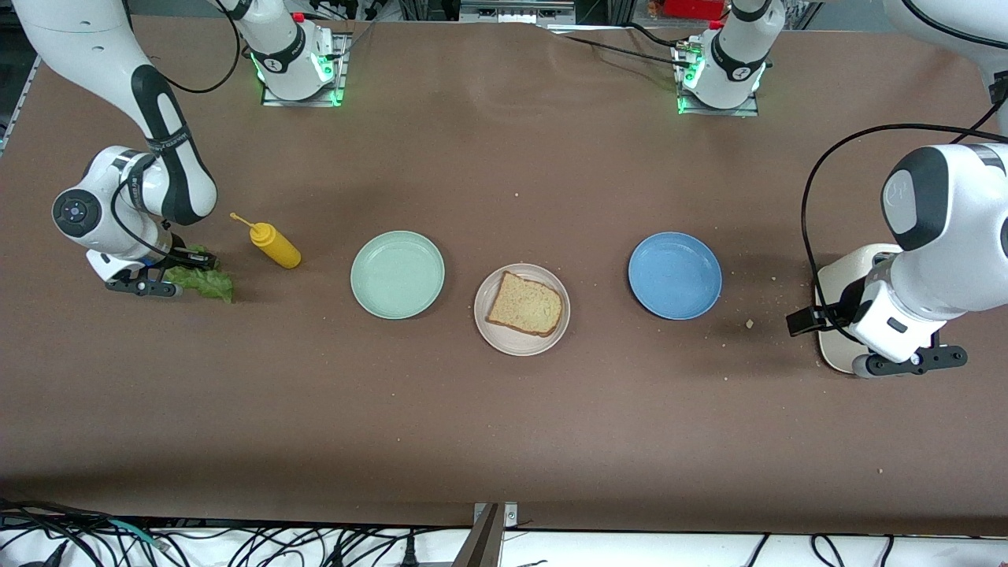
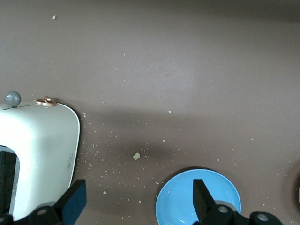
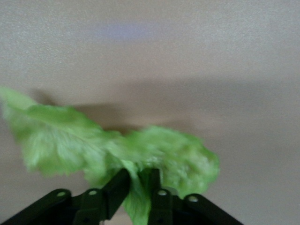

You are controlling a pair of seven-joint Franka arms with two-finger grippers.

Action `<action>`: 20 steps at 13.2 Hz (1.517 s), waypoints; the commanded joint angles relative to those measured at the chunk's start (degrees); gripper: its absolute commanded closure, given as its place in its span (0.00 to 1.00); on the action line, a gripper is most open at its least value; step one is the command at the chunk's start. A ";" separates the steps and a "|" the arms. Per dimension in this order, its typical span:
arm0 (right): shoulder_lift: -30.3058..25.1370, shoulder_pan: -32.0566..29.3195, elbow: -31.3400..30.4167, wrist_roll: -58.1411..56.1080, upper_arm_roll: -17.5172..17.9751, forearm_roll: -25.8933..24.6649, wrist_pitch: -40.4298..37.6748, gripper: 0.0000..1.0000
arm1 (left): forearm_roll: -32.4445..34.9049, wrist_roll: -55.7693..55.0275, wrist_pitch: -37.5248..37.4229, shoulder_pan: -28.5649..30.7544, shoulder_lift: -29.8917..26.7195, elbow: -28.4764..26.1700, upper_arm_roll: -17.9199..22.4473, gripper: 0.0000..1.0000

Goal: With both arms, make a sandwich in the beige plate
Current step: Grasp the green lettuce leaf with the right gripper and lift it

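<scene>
Right gripper [image 3: 138, 180]: jaws clamped on lettuce leaf [image 3: 154, 152] at counter [image 1: 504, 433] level. Left gripper [image 2: 136, 201]: jaws held apart over counter, btwn toaster [image 2: 40, 154] & blue plate [image 2: 176, 204].

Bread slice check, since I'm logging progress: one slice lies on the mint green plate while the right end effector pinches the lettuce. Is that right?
Not quite. The bread slice lies on the beige plate, not the mint green plate, which holds nothing; the front view shows this. The rest stands: the right end effector is pinching the lettuce, as the right wrist view shows.
</scene>
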 commanded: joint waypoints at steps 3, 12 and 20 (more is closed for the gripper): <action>-2.51 -1.10 3.34 -1.67 1.21 -0.66 -3.96 1.00 | -0.71 -0.44 0.50 -0.51 -0.05 -0.15 0.36 0.00; -5.42 -0.92 34.53 1.37 2.35 0.04 -50.80 1.00 | -0.71 -0.44 0.59 -0.51 0.12 -0.15 0.36 0.00; -10.43 0.57 38.86 35.88 15.43 12.70 -50.95 1.00 | -0.71 -0.44 0.59 -0.51 0.12 -0.15 0.36 0.00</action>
